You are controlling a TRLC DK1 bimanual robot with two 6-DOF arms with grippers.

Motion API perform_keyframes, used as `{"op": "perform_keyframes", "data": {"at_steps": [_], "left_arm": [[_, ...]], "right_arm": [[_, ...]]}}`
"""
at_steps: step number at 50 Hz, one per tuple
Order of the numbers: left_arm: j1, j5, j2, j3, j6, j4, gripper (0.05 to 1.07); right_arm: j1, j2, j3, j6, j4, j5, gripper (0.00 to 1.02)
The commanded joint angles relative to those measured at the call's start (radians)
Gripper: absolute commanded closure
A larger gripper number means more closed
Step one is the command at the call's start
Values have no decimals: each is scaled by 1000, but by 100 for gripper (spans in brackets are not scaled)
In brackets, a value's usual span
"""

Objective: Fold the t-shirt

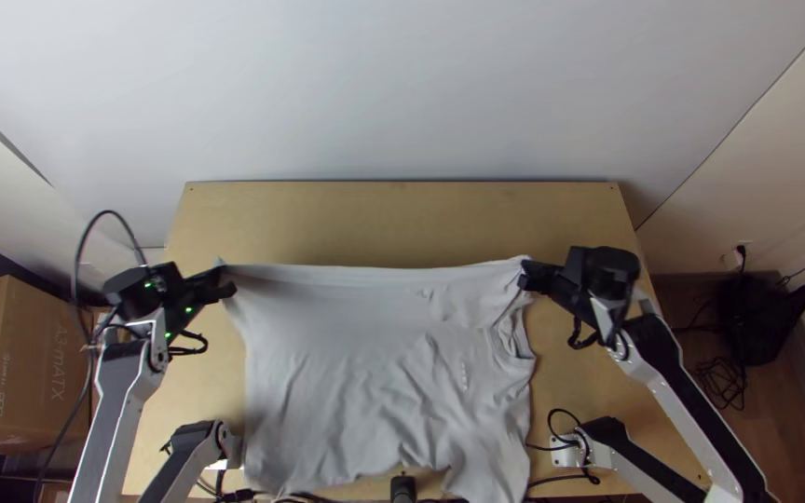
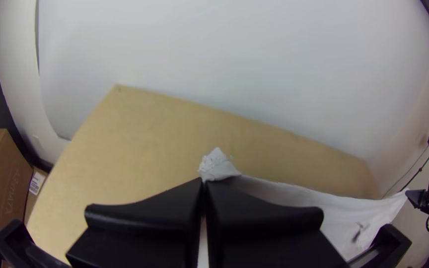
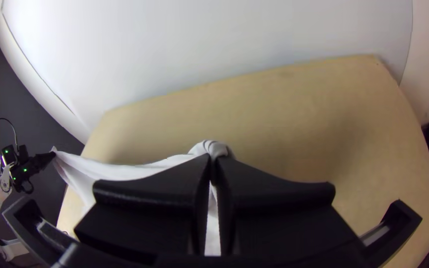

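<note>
I have the far edge of the T-shirt [image 1: 356, 340] drawn nearly straight between my two pincers; my left pincer [image 1: 225, 279] is closed on one far corner, and in its own wrist view a small crumpled tuft pokes out past the tips of the left pincer [image 2: 203, 182]; my right pincer [image 1: 526, 276] is closed on the other far corner, with a folded bunch of cloth at the tips of the right pincer [image 3: 212, 159]; from both pincers the shirt runs back toward the arms' bases, unfolded but rippled, down to the near side of the bench [image 1: 384, 219]; the neck opening [image 1: 517, 343] sits near the right pincer, on its base side; bare bench stretches beyond both pincers; a cardboard box [image 1: 34, 363] stands outward of the left pincer, off the bench.
</note>
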Motion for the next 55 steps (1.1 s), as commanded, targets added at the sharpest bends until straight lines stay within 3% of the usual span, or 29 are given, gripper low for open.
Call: {"op": "perform_keyframes", "data": {"at_steps": [1, 19, 37, 55], "left_arm": [[-39, -29, 99, -28, 41, 109, 105], [-95, -23, 502, 98, 93, 277, 105], [-104, -21, 783, 336, 125, 277, 105], [-121, -34, 1074, 681, 102, 195, 105]], "right_arm": [[-9, 76, -22, 32, 98, 13, 100], [-98, 444, 92, 22, 247, -9, 100], [-182, 759, 328, -2, 255, -47, 100], [-234, 1018, 630, -25, 200, -45, 100]]}}
